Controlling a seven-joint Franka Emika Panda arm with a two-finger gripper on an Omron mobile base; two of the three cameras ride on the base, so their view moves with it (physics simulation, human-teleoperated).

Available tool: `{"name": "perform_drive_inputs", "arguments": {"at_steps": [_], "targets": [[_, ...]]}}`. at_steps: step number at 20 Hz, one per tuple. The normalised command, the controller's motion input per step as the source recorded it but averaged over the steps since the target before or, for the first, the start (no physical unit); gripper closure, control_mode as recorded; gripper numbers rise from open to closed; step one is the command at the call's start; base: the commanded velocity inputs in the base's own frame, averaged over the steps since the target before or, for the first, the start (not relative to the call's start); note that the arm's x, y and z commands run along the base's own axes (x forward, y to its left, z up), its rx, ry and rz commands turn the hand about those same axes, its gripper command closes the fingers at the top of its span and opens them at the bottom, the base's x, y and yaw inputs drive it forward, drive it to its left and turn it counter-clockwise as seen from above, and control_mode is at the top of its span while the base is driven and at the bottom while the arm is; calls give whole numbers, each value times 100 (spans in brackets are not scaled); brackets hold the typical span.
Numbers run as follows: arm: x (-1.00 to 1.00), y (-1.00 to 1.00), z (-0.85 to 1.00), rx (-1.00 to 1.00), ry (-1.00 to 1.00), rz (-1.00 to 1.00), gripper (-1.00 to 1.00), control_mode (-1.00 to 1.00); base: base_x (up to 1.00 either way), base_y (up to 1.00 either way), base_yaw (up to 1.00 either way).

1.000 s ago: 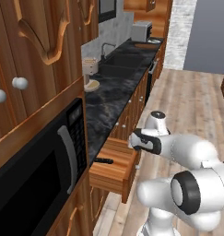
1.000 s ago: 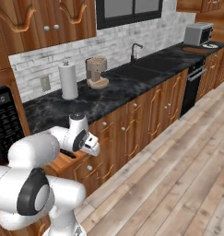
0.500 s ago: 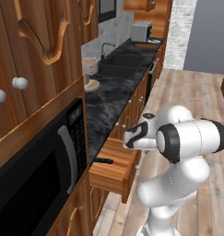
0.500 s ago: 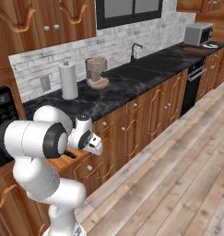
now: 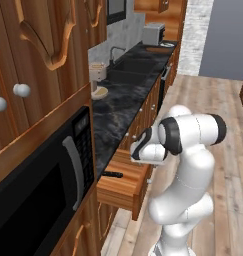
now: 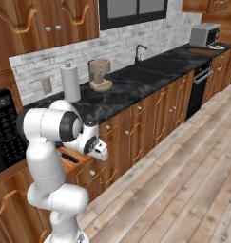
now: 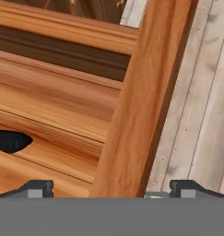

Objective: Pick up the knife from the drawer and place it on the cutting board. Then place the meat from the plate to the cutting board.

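1. Low in the left base view, the drawer stands pulled out from under the black counter, left of centre in the frame; in the right base view it shows at lower left, partly behind the white arm.
2. Inside it lies the knife — only its black handle is visible, at the drawer's left side near the cabinet face. In the hand view the handle's rounded dark end pokes in from the left edge, lying on the drawer floor.
3. The gripper hangs over the drawer's front wall, its jaws spread wide, one dark tip over the drawer floor and the other over the floor planks; nothing sits between them but that wall.
4. From the left base view the gripper shows just above the drawer's right part, apart from the knife.
5. The cutting board lies far off at the upper right of the right base view, on the counter beside a toaster oven; a small white plate is just right of it. The meat is too small to make out.
6. Mid-counter — a paper towel roll and a coffee machine stand left of the sink.
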Motion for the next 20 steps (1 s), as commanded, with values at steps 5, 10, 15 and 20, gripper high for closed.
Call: {"name": "perform_drive_inputs", "arguments": {"at_steps": [5,10,15,20], "targets": [[0,-29,-48,0,0,0,-100,-100,0,0,0],[-32,-98,-2,12,0,0,-100,-100,0,0,0],[-71,-100,-8,20,0,-2,-100,-100,0,0,0],[-72,-100,-7,22,3,-2,-100,-100,0,0,0]]}}
